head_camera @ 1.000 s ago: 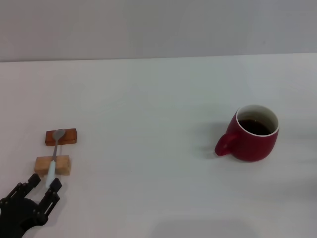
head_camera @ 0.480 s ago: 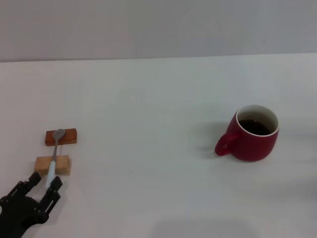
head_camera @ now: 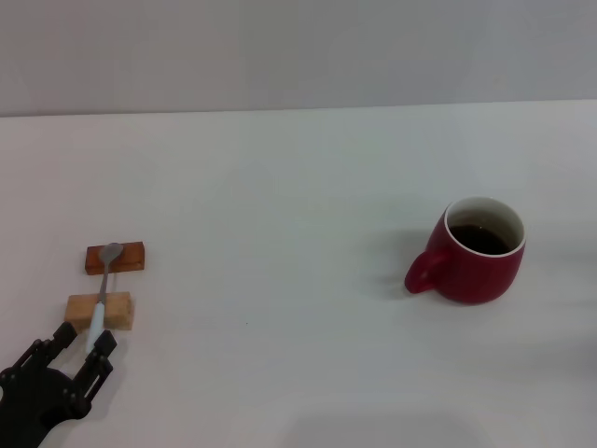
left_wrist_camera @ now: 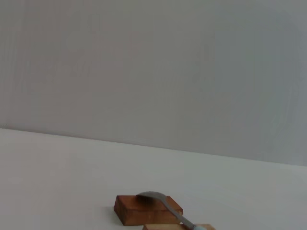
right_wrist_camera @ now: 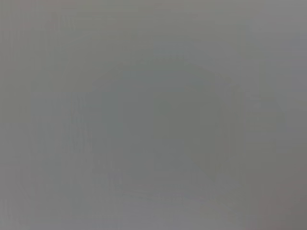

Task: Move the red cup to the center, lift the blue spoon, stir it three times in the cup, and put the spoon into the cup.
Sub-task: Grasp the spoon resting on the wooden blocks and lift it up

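Observation:
The red cup (head_camera: 479,257) stands on the right half of the white table (head_camera: 280,187), its handle toward the middle and dark liquid inside. At the left lies the blue spoon (head_camera: 103,280): its grey bowl rests on a dark brown block (head_camera: 129,259) and its pale handle crosses a light wooden block (head_camera: 116,312). My left gripper (head_camera: 86,338) is open at the near left corner, its black fingertips on either side of the handle's end. The left wrist view shows the spoon bowl (left_wrist_camera: 151,195) on the brown block (left_wrist_camera: 139,211). My right gripper is out of view.
A grey wall (head_camera: 298,47) runs behind the table's far edge. The right wrist view shows only plain grey. Bare white tabletop lies between the blocks and the cup.
The left gripper has closed very slightly. The spoon, blocks and cup have not moved.

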Tool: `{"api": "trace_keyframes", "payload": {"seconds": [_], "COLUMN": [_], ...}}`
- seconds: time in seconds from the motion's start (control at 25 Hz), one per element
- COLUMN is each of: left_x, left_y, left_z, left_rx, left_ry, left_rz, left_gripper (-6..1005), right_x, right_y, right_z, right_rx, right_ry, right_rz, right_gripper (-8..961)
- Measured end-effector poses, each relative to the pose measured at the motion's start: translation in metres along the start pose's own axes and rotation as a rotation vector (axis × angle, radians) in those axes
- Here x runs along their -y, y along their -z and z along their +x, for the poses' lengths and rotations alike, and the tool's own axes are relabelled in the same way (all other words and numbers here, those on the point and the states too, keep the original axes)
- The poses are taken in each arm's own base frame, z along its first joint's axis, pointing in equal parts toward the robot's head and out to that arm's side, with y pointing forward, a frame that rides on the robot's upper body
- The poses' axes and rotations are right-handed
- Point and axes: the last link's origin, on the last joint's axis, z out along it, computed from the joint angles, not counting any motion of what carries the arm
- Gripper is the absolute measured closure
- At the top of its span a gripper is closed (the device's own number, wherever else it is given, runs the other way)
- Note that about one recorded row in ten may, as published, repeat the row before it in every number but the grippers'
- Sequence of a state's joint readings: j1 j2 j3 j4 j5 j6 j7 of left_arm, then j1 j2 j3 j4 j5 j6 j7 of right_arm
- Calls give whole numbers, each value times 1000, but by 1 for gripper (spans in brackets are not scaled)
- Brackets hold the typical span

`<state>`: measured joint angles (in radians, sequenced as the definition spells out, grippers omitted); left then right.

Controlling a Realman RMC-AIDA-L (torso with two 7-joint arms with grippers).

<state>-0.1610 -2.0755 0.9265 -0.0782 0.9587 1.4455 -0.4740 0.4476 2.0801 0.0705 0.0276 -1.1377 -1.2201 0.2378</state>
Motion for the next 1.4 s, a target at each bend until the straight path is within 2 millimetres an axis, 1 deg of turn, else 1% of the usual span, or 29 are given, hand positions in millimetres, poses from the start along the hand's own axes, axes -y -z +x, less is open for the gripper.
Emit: {"api": "trace_keyframes", "payload": {"seconds": [0.64, 0.84, 0.96, 1.4], "left_x": [0, -2, -2, -2], "left_y": [-1, -3, -3, -3], "left_z": [0, 0, 0, 0], "left_rx": [0, 1, 2, 2], "left_ry": [0, 4, 6, 6], "left_rz": [-3, -7, -7, -7], "left_gripper": [544, 551, 652, 661], "right_x": [0, 0, 0, 0], "right_y": [1, 1, 1, 1], "right_z": [1, 1, 1, 1], "right_rx": [-3, -3, -4, -4], "right_ry": [-1, 0, 0, 1], "right_rz": [1, 1, -1, -1], "right_gripper": [954, 955, 955, 955]}}
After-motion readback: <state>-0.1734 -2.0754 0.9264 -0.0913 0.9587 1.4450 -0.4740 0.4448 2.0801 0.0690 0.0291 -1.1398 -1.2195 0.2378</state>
